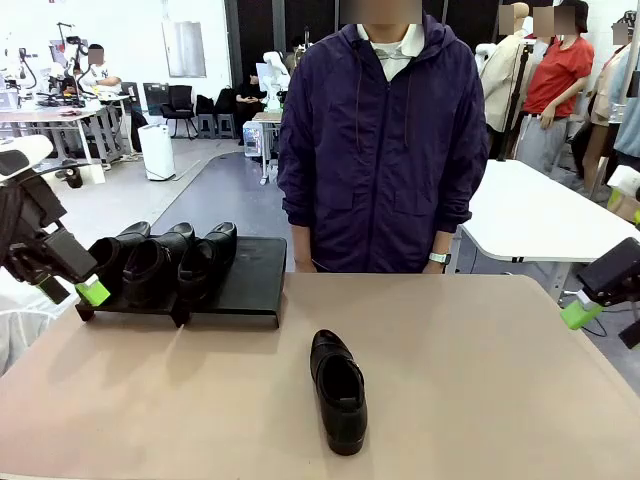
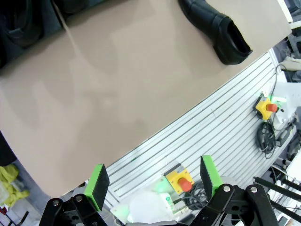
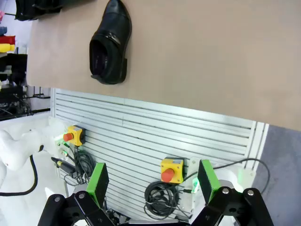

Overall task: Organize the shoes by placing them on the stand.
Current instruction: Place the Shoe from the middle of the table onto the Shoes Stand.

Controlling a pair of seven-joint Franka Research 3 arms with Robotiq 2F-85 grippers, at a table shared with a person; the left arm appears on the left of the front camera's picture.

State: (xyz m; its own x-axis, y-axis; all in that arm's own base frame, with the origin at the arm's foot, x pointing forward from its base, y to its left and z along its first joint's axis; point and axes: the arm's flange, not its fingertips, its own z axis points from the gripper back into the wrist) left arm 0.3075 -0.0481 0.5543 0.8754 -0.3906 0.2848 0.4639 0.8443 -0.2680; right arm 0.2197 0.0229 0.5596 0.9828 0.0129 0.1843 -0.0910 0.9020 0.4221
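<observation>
Legible markings: none.
No text, label, brand, number or sign is readable on any surface in these three camera views.

We've got the stand point(image 1: 250, 275) sitting at the far left of the table point(image 1: 480, 380), with three shoes point(image 1: 165, 262) lined up side by side on its left part (right part bare). The fourth shoe point(image 1: 338, 390) lies alone near the middle, closer to our side, and a person point(image 1: 385, 140) stands behind the far edge.
</observation>
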